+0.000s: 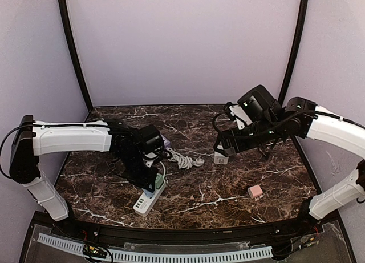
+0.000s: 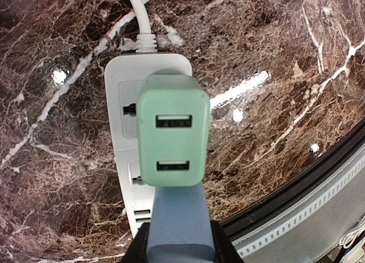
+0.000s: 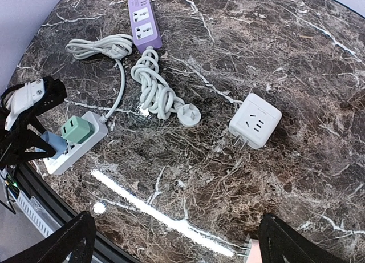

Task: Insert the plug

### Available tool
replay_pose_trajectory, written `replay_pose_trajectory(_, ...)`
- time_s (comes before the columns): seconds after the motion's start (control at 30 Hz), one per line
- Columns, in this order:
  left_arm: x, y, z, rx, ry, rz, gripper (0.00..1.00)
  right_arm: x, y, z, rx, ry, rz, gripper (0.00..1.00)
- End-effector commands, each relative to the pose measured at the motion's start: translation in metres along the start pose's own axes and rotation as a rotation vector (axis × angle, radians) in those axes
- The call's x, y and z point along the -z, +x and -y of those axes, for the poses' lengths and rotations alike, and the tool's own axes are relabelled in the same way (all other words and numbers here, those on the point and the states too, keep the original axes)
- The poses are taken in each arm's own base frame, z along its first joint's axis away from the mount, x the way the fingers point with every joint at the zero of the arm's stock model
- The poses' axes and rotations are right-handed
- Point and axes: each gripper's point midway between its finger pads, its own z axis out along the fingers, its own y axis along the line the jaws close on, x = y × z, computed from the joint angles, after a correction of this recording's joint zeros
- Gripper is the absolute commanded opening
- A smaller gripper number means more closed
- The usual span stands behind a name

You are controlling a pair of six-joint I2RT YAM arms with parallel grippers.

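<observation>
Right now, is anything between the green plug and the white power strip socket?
Nothing visible. The green plug is directly over the white power strip; its prongs are hidden, so seating is unclear.

We see two arms built alike. The left arm point(image 1: 71, 137) and the right arm point(image 1: 336, 126) each have glossy white, rounded link shells joined by matte black joint housings. A thin black cable point(image 1: 57, 126) runs along the top of each white shell. Small green lights point(image 1: 244, 104) glow on the right arm's black wrist. The left jaws hold a blue-grey plug point(image 2: 179, 217), and the right jaws look black.
</observation>
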Motion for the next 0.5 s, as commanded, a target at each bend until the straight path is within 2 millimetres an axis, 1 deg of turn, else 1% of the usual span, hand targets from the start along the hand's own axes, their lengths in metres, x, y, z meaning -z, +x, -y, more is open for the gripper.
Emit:
replay_pose_trajectory(0.0,0.0082,-0.0056,0.0035,-0.005,-0.008,0.013,0.01,0.0007,-0.0070,0.0029,0.039,0.014,0.004,0.99)
replay_pose_trajectory(0.23,0.0019,-0.0055,0.0016,0.000,-0.020,0.000,0.01,-0.0020,0.0014,0.0076,0.048,0.024,-0.010,0.99)
replay_pose_trajectory(0.47,0.0013,-0.0029,-0.0031,-0.017,-0.050,-0.018,0.01,-0.0054,0.0017,0.0096,0.055,0.034,-0.015,0.99)
